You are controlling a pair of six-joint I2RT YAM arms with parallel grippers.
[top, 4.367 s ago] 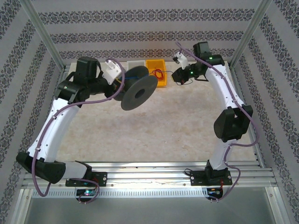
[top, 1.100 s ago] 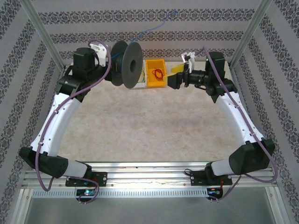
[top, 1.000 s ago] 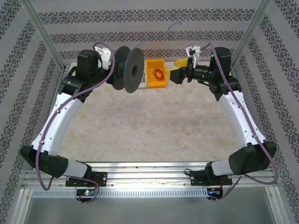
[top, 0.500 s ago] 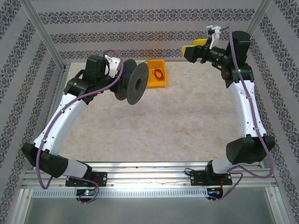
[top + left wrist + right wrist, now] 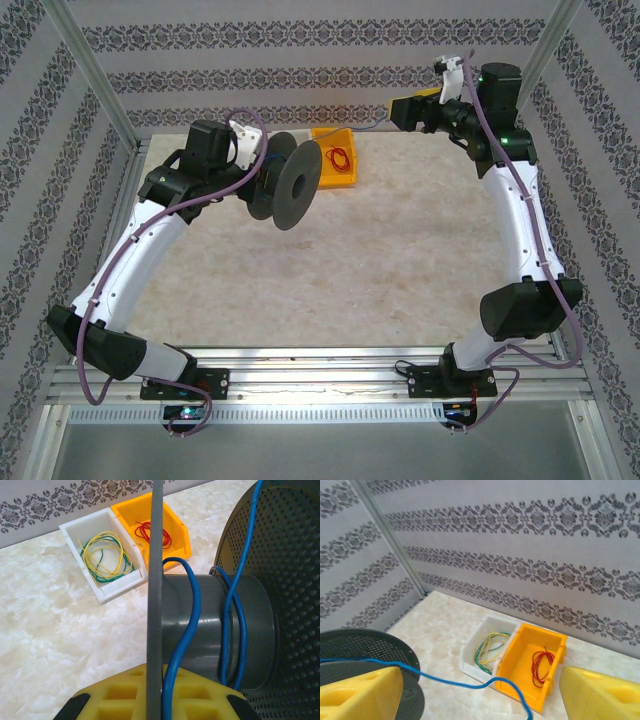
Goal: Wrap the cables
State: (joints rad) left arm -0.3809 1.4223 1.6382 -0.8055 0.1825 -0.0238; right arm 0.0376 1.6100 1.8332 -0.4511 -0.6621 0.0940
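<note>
My left gripper is shut on the near flange of a black spool, which it holds off the table at the back left. In the left wrist view its yellow pads clamp the thin grey flange, and the blue cable loops a few times round the grey hub. From the spool the blue cable runs slack between my right gripper's wide-apart yellow fingers and leaves the frame's lower edge. That right gripper hangs high at the back right, open.
A yellow bin with a red wire coil stands at the back middle, beside a white bin of yellow and green wires. Patterned walls and aluminium posts ring the table. Bare marbled tabletop lies in front.
My right gripper has risen higher and swung to the back right, drawing the blue cable out. The left arm has turned the spool a little.
</note>
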